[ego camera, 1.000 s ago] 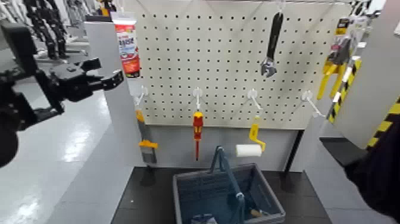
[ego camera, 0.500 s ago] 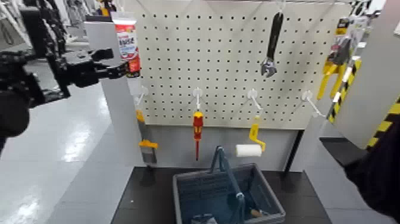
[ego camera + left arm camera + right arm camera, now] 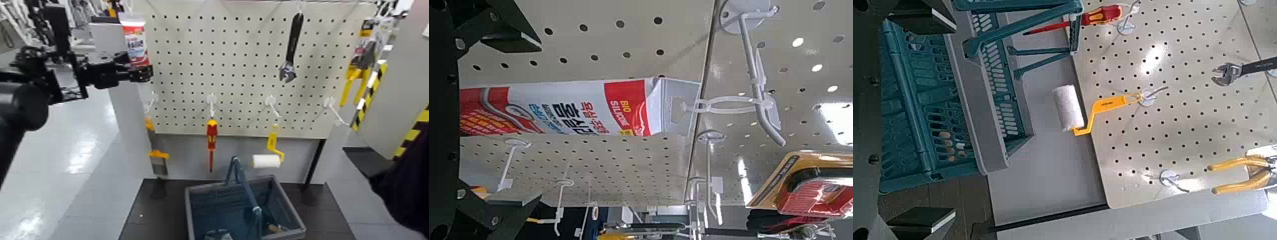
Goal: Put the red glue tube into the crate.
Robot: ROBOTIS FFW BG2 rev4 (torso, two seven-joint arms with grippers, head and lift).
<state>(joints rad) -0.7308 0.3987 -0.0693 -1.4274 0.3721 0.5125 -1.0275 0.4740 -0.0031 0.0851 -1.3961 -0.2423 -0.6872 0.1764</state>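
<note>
The red glue tube [image 3: 136, 42] hangs from a hook at the top left of the white pegboard, white band up. In the left wrist view the tube [image 3: 559, 108] lies between my fingers with a gap on both sides. My left gripper [image 3: 144, 71] is open, with its fingertips at the tube's lower end. The grey-blue crate [image 3: 210, 207] stands on the dark table below the board, handles up. My right arm [image 3: 408, 185] is parked low at the right. Its gripper [image 3: 915, 120] is open and empty to the right of the crate [image 3: 918, 70].
On the pegboard hang a red-and-yellow screwdriver [image 3: 211, 136], a black wrench [image 3: 292, 48], a yellow-handled paint roller [image 3: 268, 156], a scraper [image 3: 157, 156] and yellow pliers [image 3: 357, 71]. A grey post [image 3: 121, 108] stands left of the board. Small items lie in the crate.
My left gripper has moved right and up, from left of the post to the tube's lower end. The tube still hangs on its hook. The right arm has not moved.
</note>
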